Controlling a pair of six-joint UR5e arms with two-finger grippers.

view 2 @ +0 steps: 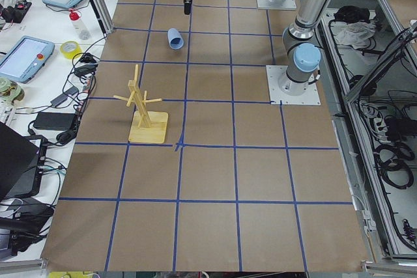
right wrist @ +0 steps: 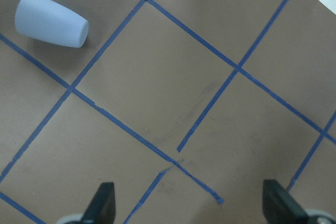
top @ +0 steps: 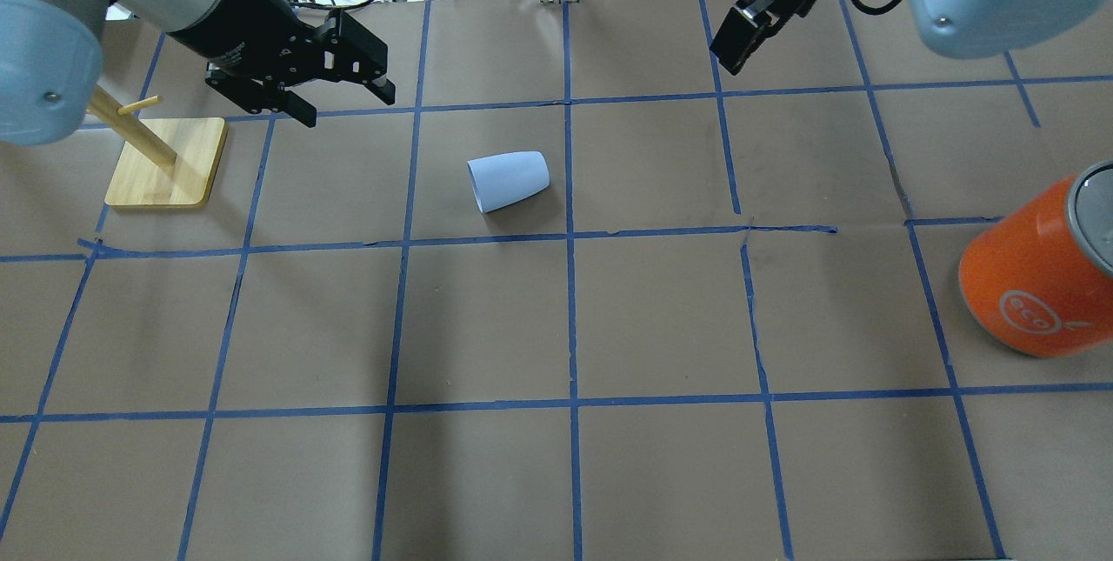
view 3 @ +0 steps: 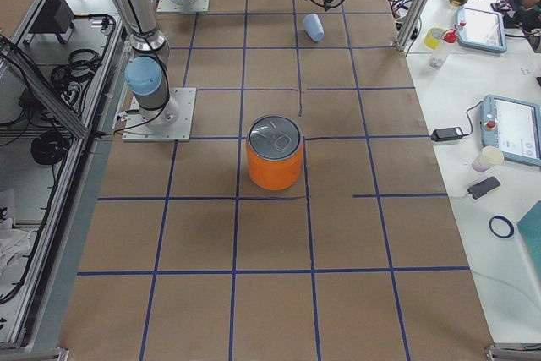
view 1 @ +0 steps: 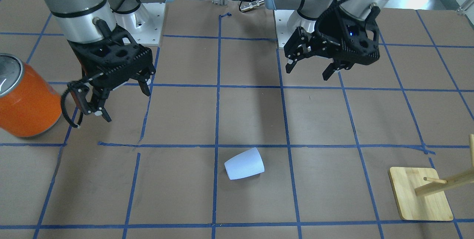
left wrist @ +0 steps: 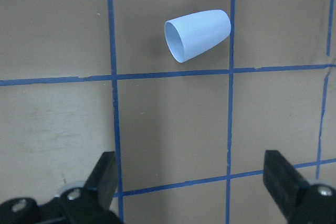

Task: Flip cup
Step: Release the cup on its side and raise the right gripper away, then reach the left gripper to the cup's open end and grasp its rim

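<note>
1. Wooden peg stand point(view 1: 420, 194) is sitting nearest the front-facing camera, at the robot's left end of the brown desk point(view 1: 251, 113), its pegged post running out of that view's edge.
2. Just behind it, the cup point(view 1: 244, 163) is lying on its side near the middle of the desk, inside one square of the blue tape grid point(view 1: 218, 120). It is touching nothing but the desk. Its wide open rim is pointing toward the robot's left and its narrow base toward the robot's right.
3. Farther back, the orange canister point(view 1: 27, 102) with a silver top is standing upright at the robot's right end, well apart from the cup.
4. The right gripper point(view 1: 126, 102) is hovering above the desk on the canister's side, its jaws spreading wide and holding nothing.
5. The left gripper point(view 1: 308, 73) is hovering farthest back on the other side, its jaws also standing wide apart and empty. In its wrist view the cup is showing ahead of them, well apart from both.
</note>
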